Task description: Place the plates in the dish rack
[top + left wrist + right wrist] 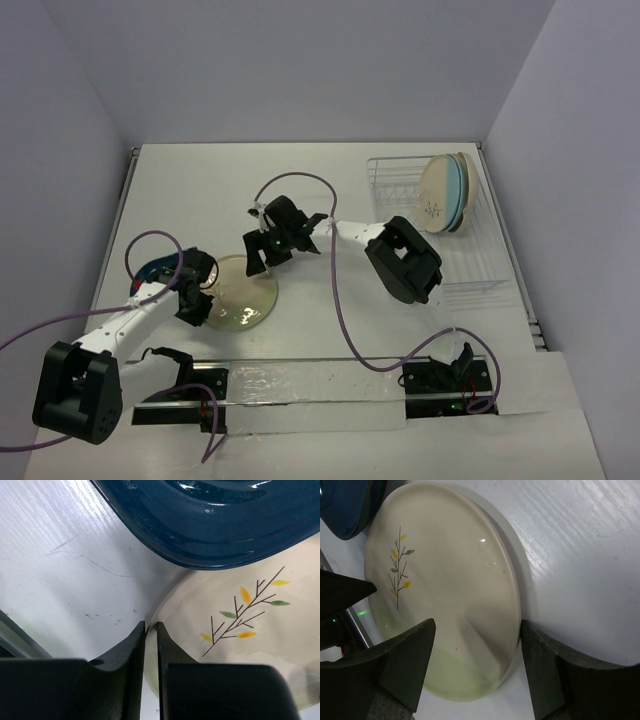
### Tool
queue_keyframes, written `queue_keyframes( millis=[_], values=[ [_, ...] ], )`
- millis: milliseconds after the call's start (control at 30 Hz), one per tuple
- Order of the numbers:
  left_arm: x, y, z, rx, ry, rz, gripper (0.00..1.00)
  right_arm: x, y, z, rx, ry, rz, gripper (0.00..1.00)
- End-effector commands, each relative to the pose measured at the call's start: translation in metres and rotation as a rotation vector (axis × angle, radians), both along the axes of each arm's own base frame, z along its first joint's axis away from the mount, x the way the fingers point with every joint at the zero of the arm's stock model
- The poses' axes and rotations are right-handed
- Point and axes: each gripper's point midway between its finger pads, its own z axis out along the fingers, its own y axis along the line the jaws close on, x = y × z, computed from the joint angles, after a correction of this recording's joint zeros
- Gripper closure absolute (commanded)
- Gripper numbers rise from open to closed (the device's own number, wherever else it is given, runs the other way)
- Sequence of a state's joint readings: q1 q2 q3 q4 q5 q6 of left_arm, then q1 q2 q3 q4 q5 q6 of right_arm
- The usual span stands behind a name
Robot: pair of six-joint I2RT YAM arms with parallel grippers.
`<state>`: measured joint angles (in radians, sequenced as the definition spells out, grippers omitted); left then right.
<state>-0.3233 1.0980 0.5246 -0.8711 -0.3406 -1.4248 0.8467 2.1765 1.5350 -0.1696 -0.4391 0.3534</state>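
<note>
A view from above shows a white table [330, 180] with two robot arms bolted at its near edge.

The left arm reaches forward and a little to the right. The left fingers [203, 298] sit at the left rim of a cream plate with a sprig motif [245, 295], which lies on the table in front of the arm bases, left of centre. In the left wrist view these fingers are drawn almost together, with only a thin slit between them, pinching the plate's rim. The painted sprig, dark twigs with yellow and green leaves, lies just beyond them.

A dark blue plate [152, 268] lies just left of the cream one and is mostly hidden under the left arm. The left wrist view shows its glossy edge overlapping the rim of the cream plate.

The right arm bends across the middle of the table from the right. The right fingers [265, 258] hang over the far edge of the cream plate. In the right wrist view they stand wide apart, the left-hand one over the face of the plate, with the right-hand one at its rim.

At the far right of the table stands the white wire dish rack [470, 270]. At least two plates [440, 195] stand on edge at its far end, a cream one facing forward and a light blue edge behind it.
</note>
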Motion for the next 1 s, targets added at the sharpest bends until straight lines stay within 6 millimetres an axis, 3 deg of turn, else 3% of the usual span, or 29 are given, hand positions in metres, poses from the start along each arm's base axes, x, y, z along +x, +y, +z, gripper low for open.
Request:
queue_keyframes(
  millis=[0, 200, 333, 633, 900, 967],
  values=[
    [0.005, -0.006, -0.018, -0.025, 0.002, -0.022, 1.00, -0.026, 0.011, 0.029, 0.067, 0.082, 0.063, 0.30],
    [0.017, -0.015, -0.017, -0.049, -0.022, -0.062, 1.00, -0.029, 0.026, 0.108, 0.235, 0.027, 0.115, 0.44],
    [0.024, -0.019, -0.015, -0.062, -0.050, -0.082, 1.00, -0.031, 0.023, 0.139, 0.289, -0.025, 0.111, 0.47],
    [0.032, -0.028, -0.017, -0.097, -0.082, -0.120, 1.00, -0.053, 0.020, 0.120, 0.316, 0.075, 0.169, 0.48],
    [0.035, -0.032, -0.021, -0.104, -0.068, -0.143, 1.00, -0.062, 0.024, 0.096, 0.295, 0.127, 0.180, 0.48],
    [0.035, -0.032, -0.020, -0.107, -0.075, -0.145, 1.00, -0.062, 0.025, 0.094, 0.288, 0.113, 0.175, 0.52]
  ],
)
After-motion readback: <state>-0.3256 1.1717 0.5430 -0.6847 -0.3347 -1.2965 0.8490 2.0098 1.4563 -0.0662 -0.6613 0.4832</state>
